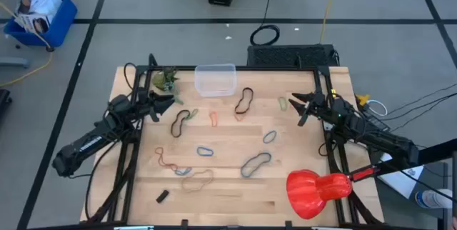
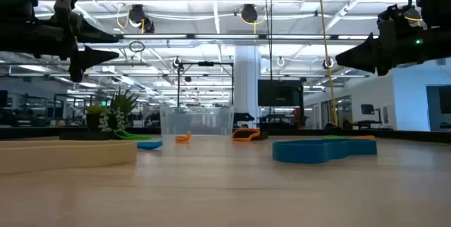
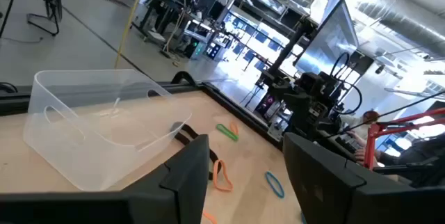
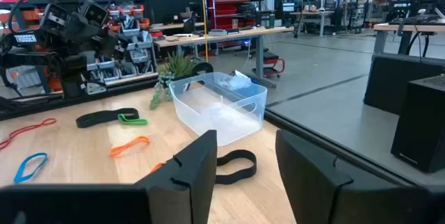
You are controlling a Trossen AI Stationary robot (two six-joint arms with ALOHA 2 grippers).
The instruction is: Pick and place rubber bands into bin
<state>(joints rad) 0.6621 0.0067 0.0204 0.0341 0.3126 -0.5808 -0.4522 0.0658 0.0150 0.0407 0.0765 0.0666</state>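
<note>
Both hands, left hand [image 1: 170, 100] and right hand [image 1: 294, 106], open and empty above the bench [image 1: 228, 194] (rubber bands [image 1: 243, 103] scattered, bin [image 1: 215, 79] bare), poised to pick.

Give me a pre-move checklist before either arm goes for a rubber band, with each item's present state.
1. Bin upright at the table's far edge, no band visible inside: ok.
2. Left gripper jaws open, nothing held: ok.
3. Right gripper jaws open, nothing held: ok.
4. Both grippers raised clear of the table in the low view: ok.
5. Rubber bands lie loose on the table, such as the black and orange band near the bin: ok.
6. Whether the overlapping bands at the near edge are tangled: cannot tell.
</note>
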